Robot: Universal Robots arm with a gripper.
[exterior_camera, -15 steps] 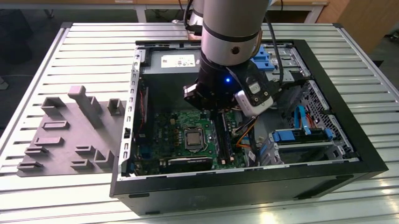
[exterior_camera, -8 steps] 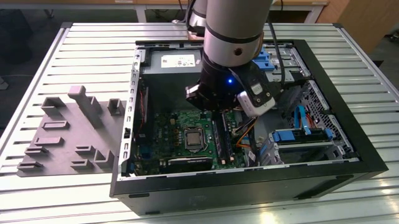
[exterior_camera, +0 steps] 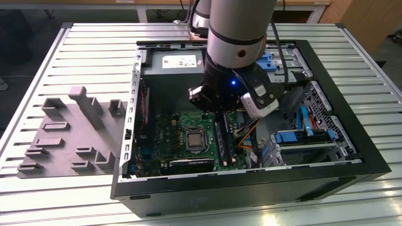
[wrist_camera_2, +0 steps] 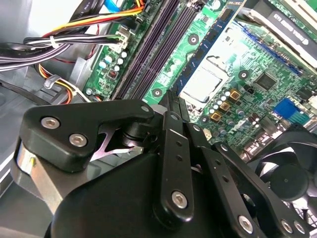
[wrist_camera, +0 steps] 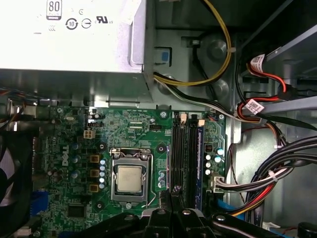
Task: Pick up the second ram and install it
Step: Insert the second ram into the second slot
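First wrist view puts the tool [wrist_camera: 173, 194] low over the memory slots [wrist_camera: 184, 153], which run just beside the processor socket [wrist_camera: 130, 177]. In both wrist views its fingers are drawn together, and in the second we see a thin blue memory stick between them.

A dark-blue stick [wrist_camera: 200, 158] stands on edge in the slot farthest from the processor socket. We take it for a seated ram, not the second ram.

In the exterior view the grey holder tray [exterior_camera: 69, 136] lies on the surface [exterior_camera: 94, 47], well apart from the processor socket and outside the computer case [exterior_camera: 251, 188].

We judge the step in hand to be the seating at the slots, not the pick-up. Any further move there calls for a straight push, square to the slot. It must also stay clear of the cables [wrist_camera: 277, 163] beyond the slots from the processor socket.
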